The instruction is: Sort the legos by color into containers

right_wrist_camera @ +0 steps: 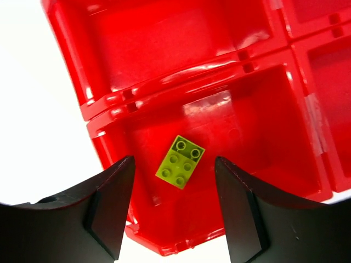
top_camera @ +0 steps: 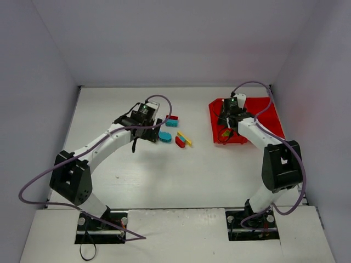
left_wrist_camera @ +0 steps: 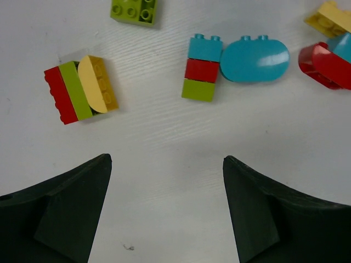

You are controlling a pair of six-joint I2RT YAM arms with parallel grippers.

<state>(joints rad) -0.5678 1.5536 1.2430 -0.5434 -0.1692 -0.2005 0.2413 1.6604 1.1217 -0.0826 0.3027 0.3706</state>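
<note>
white table (left_wrist_camera: 164,137) holds loose legos (left_wrist_camera: 82,87) just beyond the left gripper (left_wrist_camera: 166,181), jaws wide and empty, the cyan-red-lime stack (left_wrist_camera: 201,68) lying lengthwise toward them; the right gripper (right_wrist_camera: 173,183) gapes empty over the lime brick (right_wrist_camera: 180,161) in the tray (right_wrist_camera: 181,74).

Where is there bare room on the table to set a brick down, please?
Free: the table strip between the loose legos and the red tray, and the wide stretch toward the arm bases. Crowded: beside the left end effector.
</note>
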